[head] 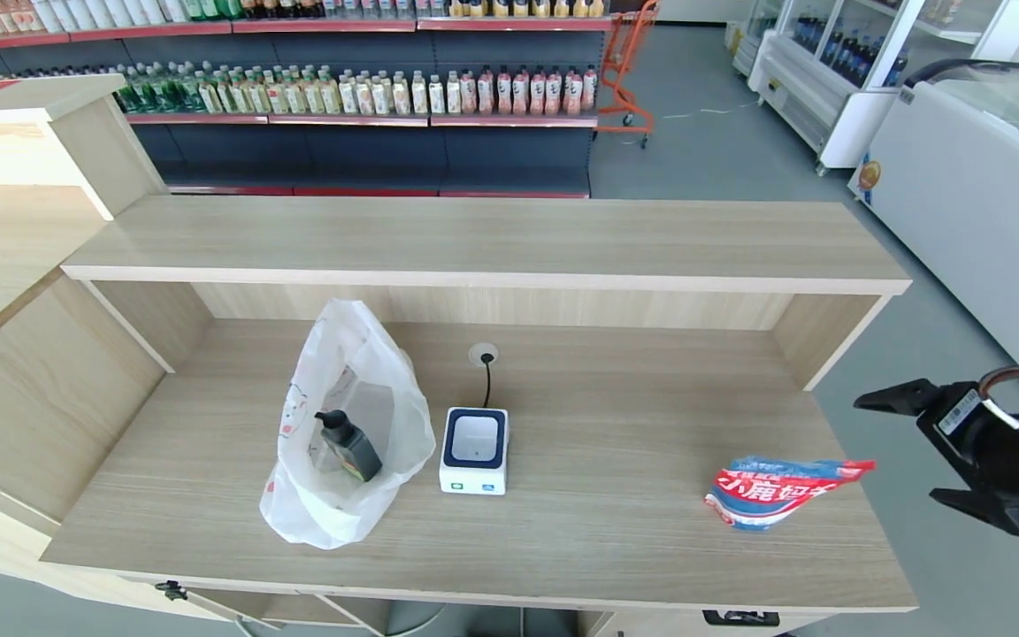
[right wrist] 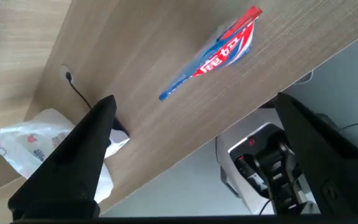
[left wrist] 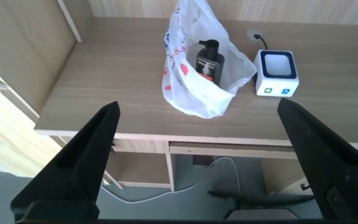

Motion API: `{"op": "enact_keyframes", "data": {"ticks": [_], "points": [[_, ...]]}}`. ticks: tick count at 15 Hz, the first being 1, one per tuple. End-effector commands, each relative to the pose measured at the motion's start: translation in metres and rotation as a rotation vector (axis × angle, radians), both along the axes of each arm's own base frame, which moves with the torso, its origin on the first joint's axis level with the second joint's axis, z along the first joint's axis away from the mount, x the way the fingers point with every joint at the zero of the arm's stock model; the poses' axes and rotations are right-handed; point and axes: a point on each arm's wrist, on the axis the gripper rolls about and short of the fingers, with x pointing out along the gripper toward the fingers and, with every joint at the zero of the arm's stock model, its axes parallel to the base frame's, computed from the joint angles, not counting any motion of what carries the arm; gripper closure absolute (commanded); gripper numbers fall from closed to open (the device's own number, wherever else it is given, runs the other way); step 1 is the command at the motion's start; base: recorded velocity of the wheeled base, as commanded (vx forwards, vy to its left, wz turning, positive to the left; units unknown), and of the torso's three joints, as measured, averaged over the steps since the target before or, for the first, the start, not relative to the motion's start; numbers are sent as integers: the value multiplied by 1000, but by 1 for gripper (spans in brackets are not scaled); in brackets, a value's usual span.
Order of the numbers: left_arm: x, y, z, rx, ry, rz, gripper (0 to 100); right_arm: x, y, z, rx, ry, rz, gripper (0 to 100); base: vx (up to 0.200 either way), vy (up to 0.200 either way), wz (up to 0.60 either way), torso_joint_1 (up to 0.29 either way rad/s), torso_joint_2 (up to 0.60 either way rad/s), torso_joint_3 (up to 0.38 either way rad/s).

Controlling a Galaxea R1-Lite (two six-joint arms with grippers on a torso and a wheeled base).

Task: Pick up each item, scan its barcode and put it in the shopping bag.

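Here's the pouch (head: 779,491): soft and flat, a red band with white lettering, blue and white at the ends. It lies on its side near the worktop's (head: 607,548) right front corner. The right tool (head: 897,449) hangs just off the right edge, near the pouch, jaws apart, holding nothing. The left tool (left wrist: 197,109) sits out before the front edge, jaws spread wide, empty too. The white shopping bag (head: 297,495) stands open on the left with a black pump bottle (head: 348,445) inside, and the scanner (head: 474,449) sits just beside it.
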Motion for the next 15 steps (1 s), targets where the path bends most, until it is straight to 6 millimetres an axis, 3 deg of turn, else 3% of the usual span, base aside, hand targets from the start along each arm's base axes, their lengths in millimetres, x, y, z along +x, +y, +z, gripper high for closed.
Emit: {"op": "enact_keyframes", "data": {"ticks": [1, 5, 8, 15], "points": [[0, 0, 0, 0, -1, 0, 0, 18, 1, -16, -11, 78, -33, 0, 0, 0, 0, 0, 0, 0], [0, 0, 0, 0, -1, 0, 0, 55, 4, -46, -78, 178, -121, 0, 0, 0, 0, 0, 0, 0], [0, 0, 0, 0, -1, 0, 0, 64, 5, -60, -78, 226, -132, 0, 0, 0, 0, 0, 0, 0], [0, 0, 0, 0, -1, 0, 0, 110, 20, -123, -112, 253, -80, 0, 0, 0, 0, 0, 0, 0]]}}
